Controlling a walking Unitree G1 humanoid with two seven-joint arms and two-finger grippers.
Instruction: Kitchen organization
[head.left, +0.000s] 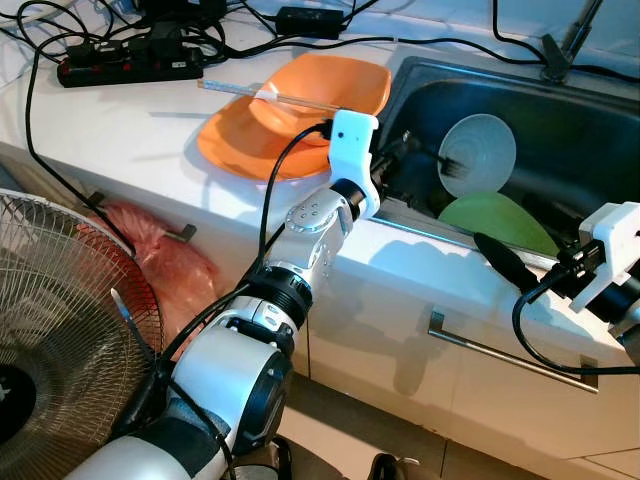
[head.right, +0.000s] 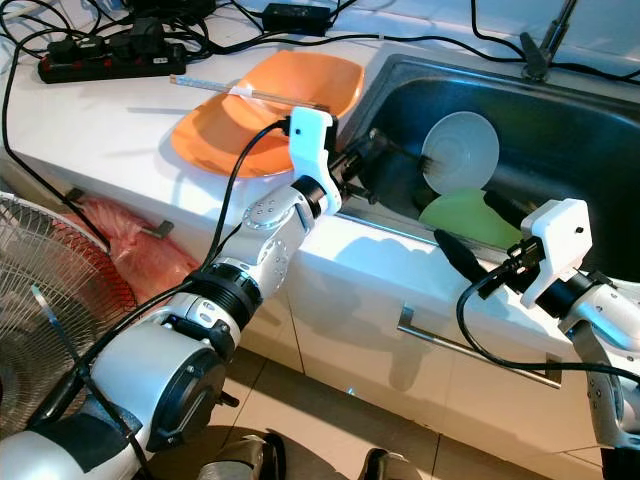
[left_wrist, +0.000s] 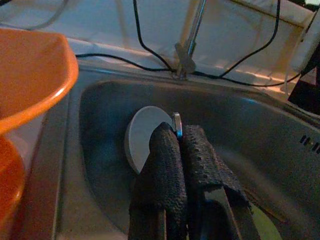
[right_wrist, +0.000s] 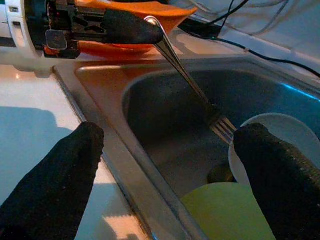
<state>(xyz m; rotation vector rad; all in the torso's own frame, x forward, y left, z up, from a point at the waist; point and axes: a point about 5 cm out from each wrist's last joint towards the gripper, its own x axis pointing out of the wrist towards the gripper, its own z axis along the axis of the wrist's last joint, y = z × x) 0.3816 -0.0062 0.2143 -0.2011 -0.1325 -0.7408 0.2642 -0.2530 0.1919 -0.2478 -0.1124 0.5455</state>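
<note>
While the sink holds a white plate and green plate, the left gripper pinches a fork, tines slanting down beyond its fingertips; the right gripper is spread.

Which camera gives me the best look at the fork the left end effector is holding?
The right wrist view: the fork runs from the left end effector down over the sink, tines showing. The left wrist view shows just its two ends; in the eye views it is small and dark.
</note>
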